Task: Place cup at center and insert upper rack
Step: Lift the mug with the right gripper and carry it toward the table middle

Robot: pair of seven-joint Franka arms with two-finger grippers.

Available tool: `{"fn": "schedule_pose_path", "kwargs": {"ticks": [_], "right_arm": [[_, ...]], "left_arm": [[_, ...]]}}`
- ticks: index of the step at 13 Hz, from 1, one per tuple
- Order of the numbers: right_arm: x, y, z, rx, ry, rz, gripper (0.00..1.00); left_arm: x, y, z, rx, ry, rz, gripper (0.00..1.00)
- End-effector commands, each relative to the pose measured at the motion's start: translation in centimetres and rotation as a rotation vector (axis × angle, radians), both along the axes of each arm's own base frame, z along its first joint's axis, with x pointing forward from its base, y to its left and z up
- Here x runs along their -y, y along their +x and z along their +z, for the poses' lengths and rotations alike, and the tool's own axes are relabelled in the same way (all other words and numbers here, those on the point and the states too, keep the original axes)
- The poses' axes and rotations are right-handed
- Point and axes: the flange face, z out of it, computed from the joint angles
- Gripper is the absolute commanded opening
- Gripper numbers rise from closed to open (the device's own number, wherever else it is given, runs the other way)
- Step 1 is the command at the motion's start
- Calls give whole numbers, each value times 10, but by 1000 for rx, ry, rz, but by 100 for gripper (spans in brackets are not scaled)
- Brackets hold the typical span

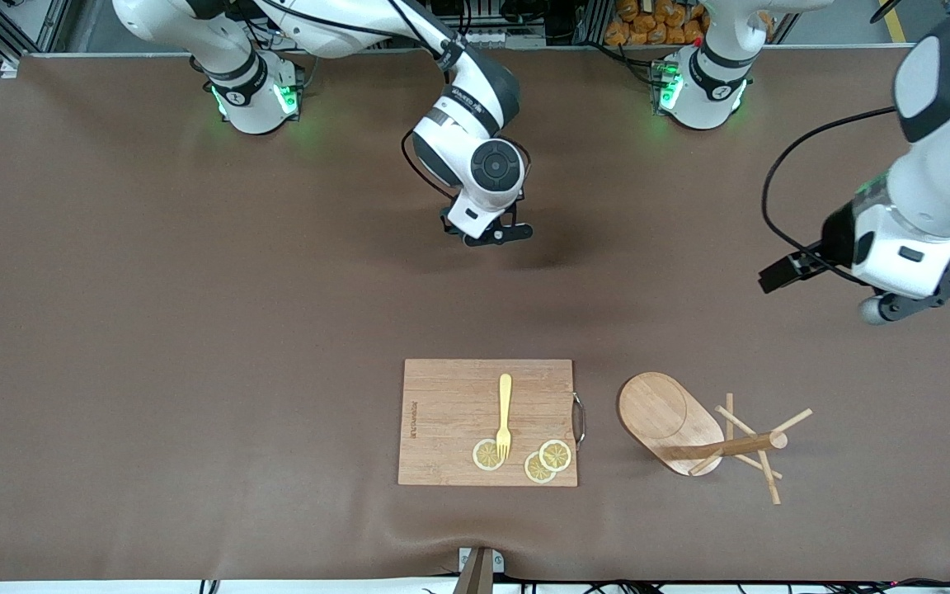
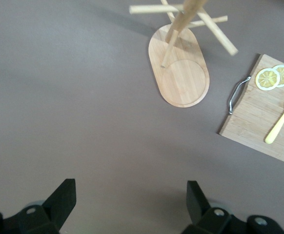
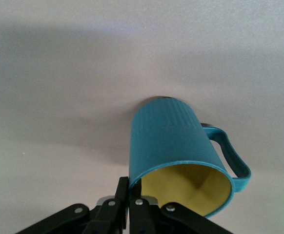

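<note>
In the right wrist view the teal cup [image 3: 176,146] with a yellow inside and a loop handle hangs tilted, its bottom close to the brown table. My right gripper [image 3: 134,183] is shut on the cup's rim, one finger inside and one outside. In the front view the right gripper [image 1: 491,235] is over the table's middle, toward the robots' bases, and the hand hides the cup. The wooden upper rack [image 1: 673,421] stands on its oval base beside the cutting board, toward the left arm's end. My left gripper [image 1: 928,295] hangs open and empty over bare table; its wrist view shows the rack [image 2: 181,78].
A rectangular wooden cutting board [image 1: 442,396] with a metal handle lies near the front edge. On it are a yellow fork [image 1: 505,412] and three lemon slices [image 1: 487,454]. The left wrist view shows the board [image 2: 252,114] too. A brown mat covers the table.
</note>
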Motion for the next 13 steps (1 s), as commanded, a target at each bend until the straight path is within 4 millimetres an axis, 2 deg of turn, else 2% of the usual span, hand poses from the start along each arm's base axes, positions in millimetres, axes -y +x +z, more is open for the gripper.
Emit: {"fn": "schedule_pose_path", "kwargs": {"ticks": [1,3,6,9,11,13], "right_arm": [[2,8,1,-5,5,-32,0],[3,9,-3,-24,12,-57,0],[9,17,-2,-36,20,-82,0],[15,26,1,-33,26,-95,32],[21,37,9,-23,36,-112,66],[26,54,29,0,66,-123,90]], "left_arm": [[28,-5,3,1,-6,68,100],[52,-11,3,-2,0,118,100],[74,-17,4,1,9,159,100],[93,-22,0,-5,17,190,100],[108,-28,0,-6,18,209,100],[115,-31,1,-2,25,220,100]]}}
